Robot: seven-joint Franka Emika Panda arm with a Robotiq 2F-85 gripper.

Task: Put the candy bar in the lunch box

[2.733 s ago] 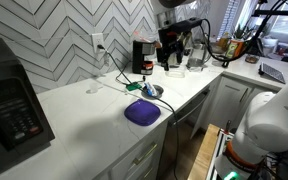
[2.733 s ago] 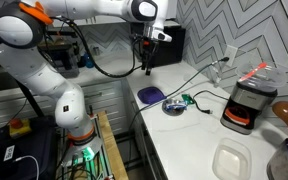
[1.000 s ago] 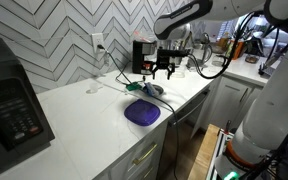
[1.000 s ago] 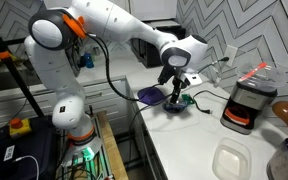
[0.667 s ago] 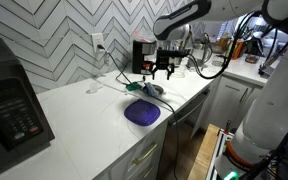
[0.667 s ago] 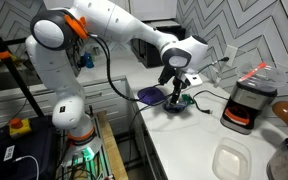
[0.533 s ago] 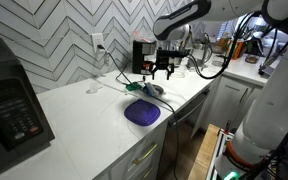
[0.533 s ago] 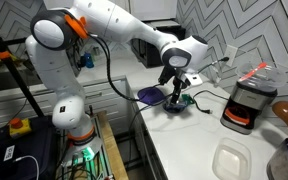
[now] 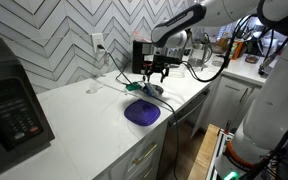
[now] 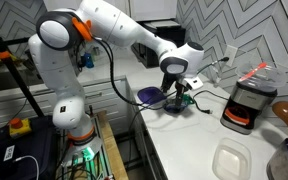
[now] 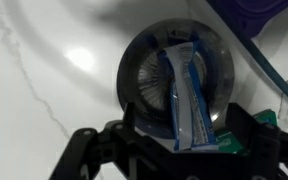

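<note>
The candy bar [image 11: 189, 95], in a blue and white wrapper, lies in the round metal bowl [image 11: 141, 75] on the white counter. The bowl also shows in both exterior views [image 9: 151, 91] [image 10: 174, 106]. The purple lunch box [image 9: 142, 113] [image 10: 150, 95] lies flat right beside the bowl; its edge shows at the top right of the wrist view [image 11: 256, 12]. My gripper [image 11: 179, 142] [image 9: 156, 79] [image 10: 175, 96] hangs just above the bowl, open, with a finger on each side of the candy bar. It holds nothing.
A green packet [image 11: 267, 120] [image 10: 190, 100] and cables lie next to the bowl. A coffee machine [image 9: 142, 55] stands behind it by the wall, a blender [image 10: 248, 100] and a white container [image 10: 232, 160] further along. The counter edge runs close to the lunch box.
The arm has come down from high above the counter to the bowl. In the last second the gripper has sunk a little closer to the candy bar.
</note>
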